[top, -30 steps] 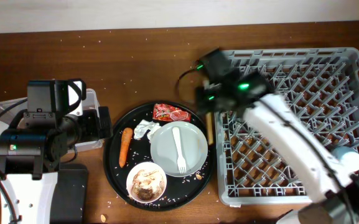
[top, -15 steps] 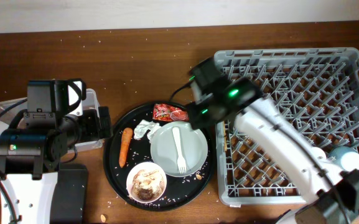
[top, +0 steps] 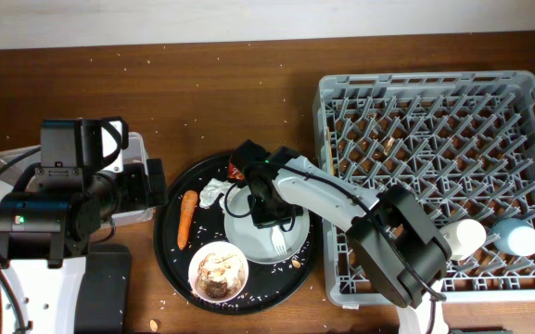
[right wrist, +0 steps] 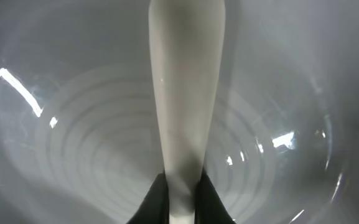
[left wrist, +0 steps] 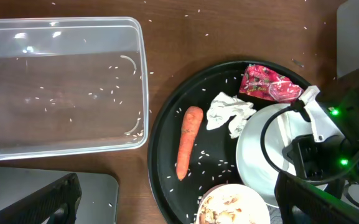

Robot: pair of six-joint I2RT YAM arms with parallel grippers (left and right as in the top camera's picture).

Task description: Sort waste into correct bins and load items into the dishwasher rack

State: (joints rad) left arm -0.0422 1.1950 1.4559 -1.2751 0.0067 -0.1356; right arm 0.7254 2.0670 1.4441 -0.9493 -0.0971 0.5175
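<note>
My right wrist camera shows what the overhead one cannot: my right claw [right wrist: 180, 200] pinches the handle of the white fork [right wrist: 185, 93], a dark fingertip [right wrist: 157, 198] pressed to each side. The handle runs straight away from me over the ringed floor of the white plate [right wrist: 73, 143], which fills that view.

From above, my own wrist hides the pinch. Only the fork's tines show at the near edge of the plate [top: 297, 232], which lies on the round black tray [top: 168, 252]. On the same tray, the bowl [top: 218, 272] of rice-like scraps sits nearest me and touches the plate's rim. The carrot [top: 186, 219] lies to the left, the crumpled tissue [top: 215, 192] just beyond, and the red wrapper [left wrist: 267, 84] is at the far rim, half hidden overhead by my arm.

The tray is crowded on the left and the near side. To the right, the plate's rim comes close to the wall of the dishwasher rack [top: 434, 139]. A white cup [top: 462, 238] and a blue cup [top: 517, 239] sit in its near right part, with bare pegs farther back.

My left claw [top: 156, 182] hangs spread wide over the worktop [top: 202, 102], beside the clear tub [left wrist: 61, 87], which holds only scattered grains.
</note>
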